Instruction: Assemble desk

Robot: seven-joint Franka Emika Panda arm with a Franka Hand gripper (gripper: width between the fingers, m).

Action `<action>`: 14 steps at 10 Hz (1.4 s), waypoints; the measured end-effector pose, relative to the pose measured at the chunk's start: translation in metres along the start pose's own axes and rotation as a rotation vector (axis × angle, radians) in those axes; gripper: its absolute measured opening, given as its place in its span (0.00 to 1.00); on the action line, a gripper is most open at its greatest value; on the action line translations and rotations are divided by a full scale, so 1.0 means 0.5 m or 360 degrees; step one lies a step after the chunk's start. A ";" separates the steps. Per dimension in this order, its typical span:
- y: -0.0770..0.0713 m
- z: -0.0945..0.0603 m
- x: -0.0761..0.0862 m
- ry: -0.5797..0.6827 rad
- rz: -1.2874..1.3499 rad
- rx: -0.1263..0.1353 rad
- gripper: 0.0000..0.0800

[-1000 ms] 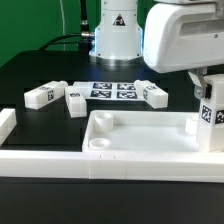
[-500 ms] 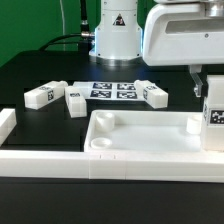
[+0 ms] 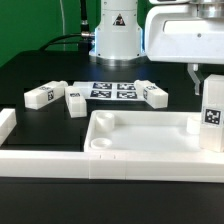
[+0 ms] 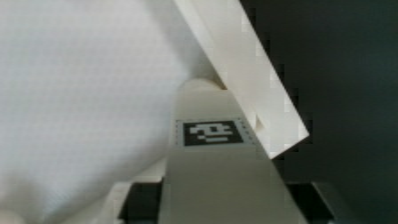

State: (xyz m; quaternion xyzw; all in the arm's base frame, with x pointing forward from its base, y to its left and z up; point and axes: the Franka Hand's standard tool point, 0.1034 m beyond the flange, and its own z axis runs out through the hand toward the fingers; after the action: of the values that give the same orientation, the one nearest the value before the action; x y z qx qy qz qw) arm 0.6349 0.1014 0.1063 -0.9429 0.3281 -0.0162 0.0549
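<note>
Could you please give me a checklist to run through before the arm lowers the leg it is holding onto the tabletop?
1. Gripper shut on the white rectangular block leg with a black-and-white tag: ok.
2. Held leg hangs upright, not tilted: ok.
3. Leg lined up over the corner socket at the exterior view's right of the white plastic tray-like tabletop: cannot tell; the leg hides that corner.
4. Leg's lower end clear of the tabletop's rim: cannot tell.
5. Three other white block legs lie beyond the tabletop, out of the way: ok.
</note>
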 end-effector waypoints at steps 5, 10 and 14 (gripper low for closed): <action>-0.003 0.001 -0.004 -0.0015 0.0471 0.0011 0.38; -0.003 0.000 -0.004 -0.0025 0.0031 0.0007 0.80; -0.003 0.000 -0.004 -0.0020 -0.0478 -0.0001 0.81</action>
State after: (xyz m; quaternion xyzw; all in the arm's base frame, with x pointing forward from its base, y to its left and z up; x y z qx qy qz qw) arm 0.6344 0.1037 0.1066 -0.9815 0.1830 -0.0181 0.0536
